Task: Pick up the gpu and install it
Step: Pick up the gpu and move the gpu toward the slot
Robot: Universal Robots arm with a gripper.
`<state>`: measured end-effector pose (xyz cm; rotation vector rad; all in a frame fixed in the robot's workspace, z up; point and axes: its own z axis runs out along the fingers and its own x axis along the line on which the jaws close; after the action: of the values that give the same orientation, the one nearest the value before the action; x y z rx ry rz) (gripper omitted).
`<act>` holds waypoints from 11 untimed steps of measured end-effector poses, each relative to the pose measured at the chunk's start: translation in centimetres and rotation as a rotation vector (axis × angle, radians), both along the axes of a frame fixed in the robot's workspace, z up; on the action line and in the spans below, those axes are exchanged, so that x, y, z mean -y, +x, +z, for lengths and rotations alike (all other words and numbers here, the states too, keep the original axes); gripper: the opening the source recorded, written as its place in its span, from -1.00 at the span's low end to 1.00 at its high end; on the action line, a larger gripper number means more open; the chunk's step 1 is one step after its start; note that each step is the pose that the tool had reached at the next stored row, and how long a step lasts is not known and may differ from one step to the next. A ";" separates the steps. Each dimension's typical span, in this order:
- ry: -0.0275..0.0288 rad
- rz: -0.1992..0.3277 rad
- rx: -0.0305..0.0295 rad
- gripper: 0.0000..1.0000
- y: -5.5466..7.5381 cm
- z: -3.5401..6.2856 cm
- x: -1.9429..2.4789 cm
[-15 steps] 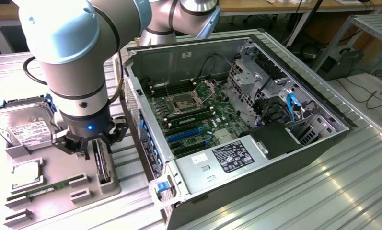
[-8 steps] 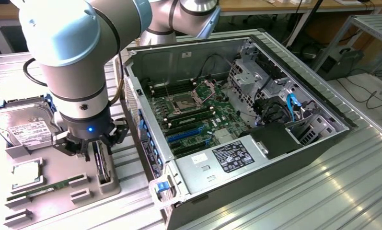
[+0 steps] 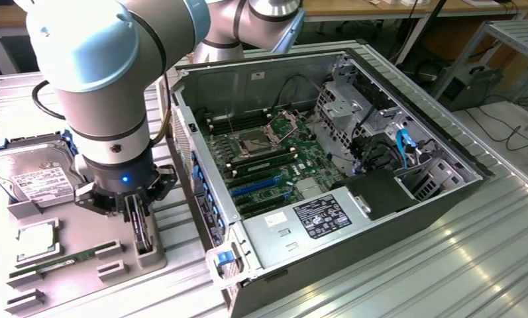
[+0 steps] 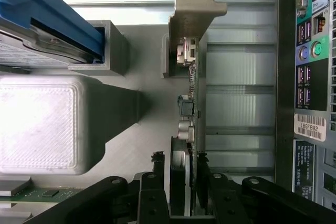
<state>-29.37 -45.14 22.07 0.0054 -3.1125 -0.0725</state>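
Ribbed metal workbench (image 3: pixel 440 265) all around, office clutter behind. Lying open on it, toward the exterior view's right: a PC case (image 3: pixel 246 79), motherboard (image 3: pixel 273 159) bared, power supply (image 3: pixel 321 215) tucked in at the near end. Over on the exterior view's left, just beside the case, a grey fixture (image 3: pixel 113 265) carrying the loose parts: hard drive (image 3: pixel 34 175) toward the back, CPU (image 3: pixel 36 240) nearer, RAM stick (image 3: pixel 60 264) standing on edge nearer again.

And down over that fixture, the pale blue-and-silver arm (image 3: pixel 105 79), wrist pointing straight down, gripper (image 3: pixel 140 215) right on the gpu (image 3: pixel 142 235). Stands on its long edge in a fixture slot, upright, outside the case.

Now the wrist view, edge-on: gpu (image 4: pixel 193 77) running straight out from between the black fingers (image 4: pixel 157 182), pale metal bracket (image 4: pixel 191 9) at the far end, black fan (image 4: pixel 178 177) bulging from one face right where the fingers sit. Narrowed pincer, closed onto the card, one finger against the fan side, the other against the bare board side (snug on both, by the look of it).

Alongside in the same view: the hard drive (image 4: pixel 31 51) in a blue-edged cradle (image 4: pixel 47 9), a slice of the RAM stick (image 4: pixel 47 193), and the case's rear port panel (image 4: pixel 307 51) with a barcode sticker (image 4: pixel 308 127).
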 end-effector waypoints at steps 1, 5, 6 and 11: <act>0.0000 0.000 -0.0001 -0.28 0.0 -0.01 0.01; -0.0002 0.000 -0.0003 -0.28 0.0 -0.15 0.03; -0.0001 0.000 -0.0001 -0.28 0.0 -0.20 0.03; 0.0000 0.000 0.0000 -0.28 0.0 -0.38 0.11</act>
<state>-29.37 -45.25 21.68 0.0053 -3.1125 -0.0725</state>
